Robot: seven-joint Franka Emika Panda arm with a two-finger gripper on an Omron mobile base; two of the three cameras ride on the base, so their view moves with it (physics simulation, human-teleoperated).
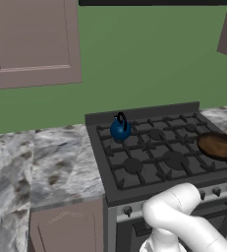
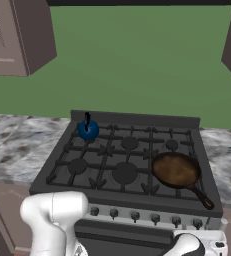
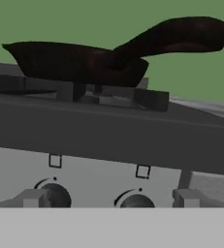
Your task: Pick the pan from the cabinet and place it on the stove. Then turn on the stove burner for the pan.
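— Brownish inside and dark outside, the pan (image 2: 177,170) is sitting on the stove (image 2: 87,180), over the front right burner, its handle (image 2: 201,195) pointing toward the front right corner.

— So the knobs are coming next. Where is the gripper (image 3: 111,199) hanging?

— Low, in front of the control panel, its jaws standing wide apart and holding nothing. One knob (image 3: 134,200) is lying between the fingertips (image 3: 186,197); another knob (image 3: 55,194) is sitting beside the left tip.

— I'm judging it should be centring on the knob under the pan's burner, advancing squarely, closing gently, then twisting without slipping.
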